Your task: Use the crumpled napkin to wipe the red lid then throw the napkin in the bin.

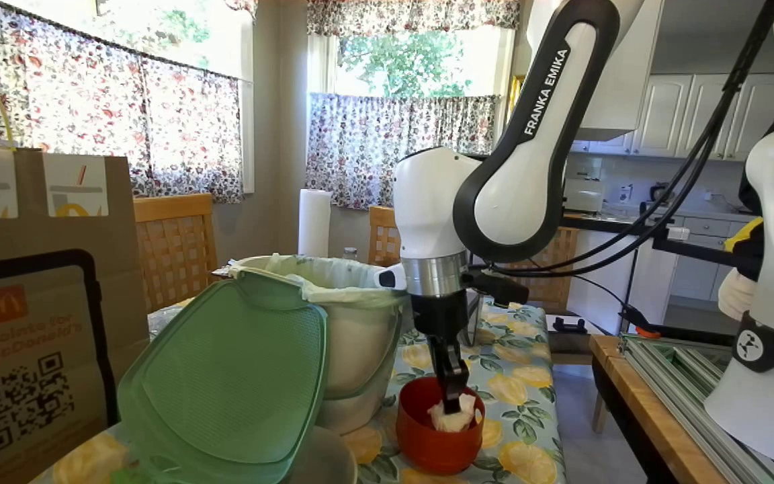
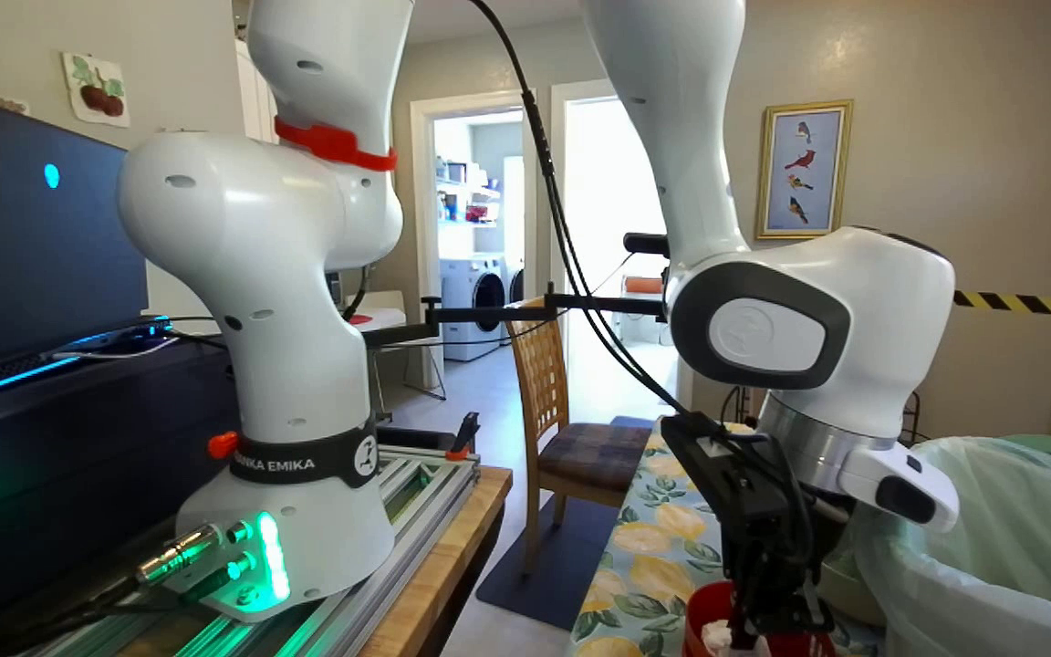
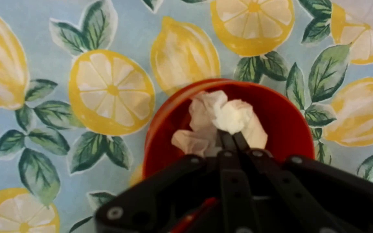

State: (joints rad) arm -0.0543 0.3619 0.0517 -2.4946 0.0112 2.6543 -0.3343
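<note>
nearest us in the wrist view, the gripper point(image 3: 232, 138) points down with its fingers clenched on the crumpled napkin point(image 3: 228, 115), whose folds bunch and splay around their tips. just beyond, the napkin sits within the rim of the red lid point(image 1: 439, 449), hollow side up on the lemon-print tablecloth point(image 3: 76, 142) and deep enough to pass for a bowl; whether the paper presses on its floor, we cannot tell. we judge the wiping to be in hand, so our next move calls for light pressure and a sweep along that floor and the wall, without shoving the lid about. a little farther, near the lid, stands the bin point(image 1: 360, 343), its bag-lined mouth uncovered, the green cover point(image 1: 226, 376) tilted beside it. after wiping, we should lift the napkin clear of the rim, carry it over that mouth and let go there.
</note>
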